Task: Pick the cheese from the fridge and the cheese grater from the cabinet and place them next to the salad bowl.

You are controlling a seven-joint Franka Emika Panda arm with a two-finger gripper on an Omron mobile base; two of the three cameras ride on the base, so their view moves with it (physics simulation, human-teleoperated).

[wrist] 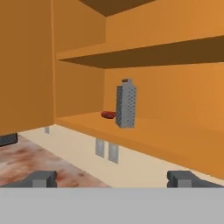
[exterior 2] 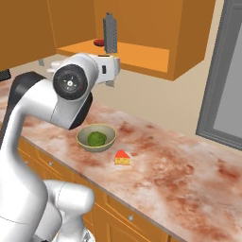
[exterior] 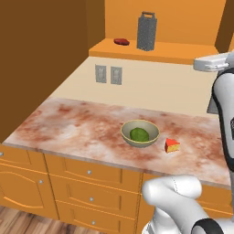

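The robot's own big white arm is closest to the camera, and it bends up high over the counter (exterior: 68, 123). Its gripper (wrist: 113, 178) points at the open cabinet (wrist: 166, 131), and the two dark fingertips (wrist: 41, 178) stand wide apart with nothing between them. That makes sense, since the hand looks ready to go in for a grab.

The cheese grater (wrist: 125, 104) stands upright on the orange shelf, well apart from the hand. A flat red item (wrist: 108, 114) lies just beside it, on the side away from the fridge (exterior 2: 226, 75). It is not touching the grater, as the left base view shows a gap between them.

Down on the counter, the salad bowl (exterior: 140, 133) sits with its green leafy lump inside. The cheese (exterior: 172, 145) lies just beside the bowl, not touching it, so that half of the job looks done already.

The grater is probably next. The hand likely needs to reach forward, close around the grater's narrow sides, and lift it out without knocking the red item off the shelf. The grater is tall, so it could tip over if it gets bumped.
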